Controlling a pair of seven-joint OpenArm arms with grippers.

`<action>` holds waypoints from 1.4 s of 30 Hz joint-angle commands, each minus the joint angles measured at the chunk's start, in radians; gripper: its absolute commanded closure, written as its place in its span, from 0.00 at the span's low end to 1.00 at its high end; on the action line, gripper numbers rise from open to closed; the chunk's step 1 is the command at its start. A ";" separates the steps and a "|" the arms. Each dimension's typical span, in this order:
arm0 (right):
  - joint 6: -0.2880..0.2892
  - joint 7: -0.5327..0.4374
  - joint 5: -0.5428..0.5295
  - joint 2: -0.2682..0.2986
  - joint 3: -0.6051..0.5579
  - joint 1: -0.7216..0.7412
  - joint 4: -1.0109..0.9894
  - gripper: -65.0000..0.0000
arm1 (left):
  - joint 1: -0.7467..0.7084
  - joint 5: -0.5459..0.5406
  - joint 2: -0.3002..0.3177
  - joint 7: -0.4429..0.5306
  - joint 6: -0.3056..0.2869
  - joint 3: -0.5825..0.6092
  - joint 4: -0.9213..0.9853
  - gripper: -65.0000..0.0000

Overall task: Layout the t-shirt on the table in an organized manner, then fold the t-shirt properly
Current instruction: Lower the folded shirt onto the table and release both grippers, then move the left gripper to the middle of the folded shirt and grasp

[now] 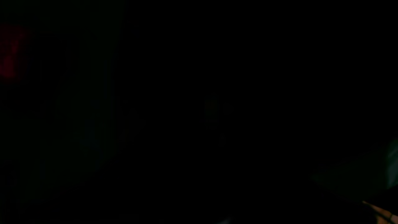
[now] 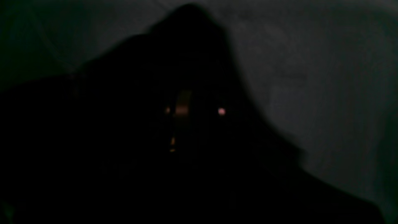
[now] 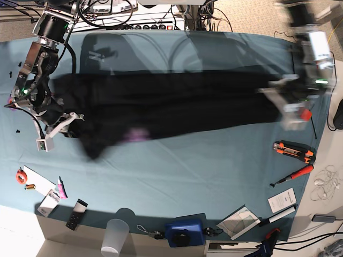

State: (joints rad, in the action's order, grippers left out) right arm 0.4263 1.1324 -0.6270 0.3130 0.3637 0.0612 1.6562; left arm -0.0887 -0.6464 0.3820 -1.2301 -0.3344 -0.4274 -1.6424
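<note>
The black t-shirt hangs stretched in a long band between my two arms, over the teal table. A bit of purple print shows at its lower edge. My right gripper is at the shirt's left end in the base view and looks shut on the fabric. My left gripper is at the right end, blurred, and also seems shut on it. The right wrist view shows dark fabric bunched in front of the camera, with table cloth behind. The left wrist view is almost wholly black.
Along the front edge stand a plastic cup and a blue object. An orange utility knife, a red screwdriver and paper cards lie at the right. An orange tape roll lies at the left. Cables lie behind.
</note>
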 commanded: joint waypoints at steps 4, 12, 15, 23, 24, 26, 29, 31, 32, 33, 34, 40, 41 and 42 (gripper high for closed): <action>0.003 -0.016 -0.008 0.017 0.005 0.019 0.018 0.83 | 0.009 -0.142 0.042 -0.026 -0.066 -0.001 -0.021 1.00; 0.003 -0.042 0.045 0.017 0.005 0.019 0.018 0.83 | 0.008 -0.229 -0.057 -0.011 -0.121 0.000 -0.145 1.00; 0.003 -0.044 0.045 0.017 0.005 0.019 0.018 0.83 | 0.009 -0.227 -0.137 0.004 -0.120 0.000 -0.201 1.00; 0.003 -0.051 0.062 0.017 0.005 0.019 0.018 0.83 | 0.009 -0.175 -0.336 0.057 -0.119 0.022 -0.299 1.00; 0.003 -0.055 0.070 0.017 0.005 0.019 0.018 0.83 | 0.009 -0.160 -0.354 0.062 -0.119 0.049 -0.299 1.00; 0.003 -0.061 0.078 0.017 0.005 0.019 0.018 0.83 | 0.012 -0.109 -0.380 0.070 -0.119 0.130 -0.299 1.00; 0.003 -0.076 0.078 0.017 0.005 0.019 0.018 0.83 | 0.031 0.014 -0.394 0.115 -0.089 0.285 -0.299 1.00; 0.003 -0.079 0.078 0.017 0.005 0.019 0.018 0.83 | 0.049 0.122 -0.399 0.170 -0.024 0.386 -0.299 1.00; 0.003 -0.079 0.078 0.017 0.005 0.019 0.018 0.83 | 0.058 0.175 -0.399 0.195 0.009 0.435 -0.299 1.00; 0.003 -0.078 0.078 0.017 0.005 0.019 0.018 0.83 | 0.069 0.228 -0.399 0.209 0.034 0.477 -0.299 1.00; 0.003 -0.078 0.079 0.017 0.005 0.019 0.018 0.83 | 0.079 0.279 -0.399 0.211 0.056 0.515 -0.298 1.00; 0.003 -0.078 0.078 0.017 0.005 0.019 0.018 0.83 | 0.091 0.434 -0.399 0.213 0.102 0.639 -0.257 1.00; 0.003 -0.078 0.079 0.017 0.005 0.019 0.018 0.83 | 0.091 0.434 -0.399 0.227 0.101 0.650 -0.249 1.00; 0.003 -0.078 0.079 0.017 0.005 0.019 0.018 0.83 | 0.090 0.434 -0.399 0.249 0.098 0.661 -0.242 0.97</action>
State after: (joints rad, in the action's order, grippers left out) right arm 0.4263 1.0801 -0.5400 0.3126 0.3637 0.0612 1.6562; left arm -0.0143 -0.2016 -0.0078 -1.0054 -0.2325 0.2314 -1.8671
